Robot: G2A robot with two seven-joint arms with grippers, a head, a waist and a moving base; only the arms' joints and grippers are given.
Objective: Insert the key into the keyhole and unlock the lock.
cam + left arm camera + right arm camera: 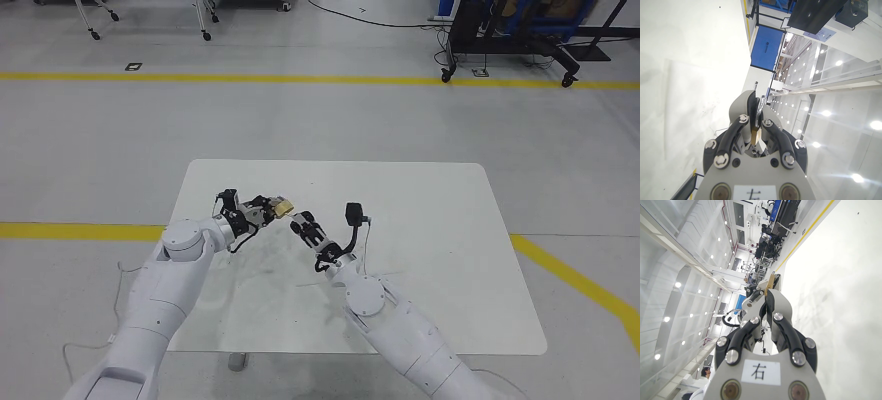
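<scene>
The left gripper is clamped shut on the lock. Its black pads pinch the silver shackle at the fingertips, and the brass body shows in the gap between the two fingers. In the top view, the brass sits at the tip end of this gripper, on the side that faces the other arm.

The right gripper has its fingers drawn together, with only a thin dark slit between the ribbed pads. Whatever they may be pinching is hidden inside that slit. Straight ahead of its fingertips, the lock appears edge-on as a narrow brass strip with a small silver end at its far tip. The strip's near end sits right at the right fingertips, but I cannot tell whether the two touch or stay just apart.

From the top view, the two sets of jaws meet nearly tip to tip, with the lock between them and closer to the left one. The right gripper comes at it from a slant.

Both sets of jaws are over the white table, which spreads out beneath them on every side. A yellow line crosses the floor well beyond the jaws, past the table's far edge.
</scene>
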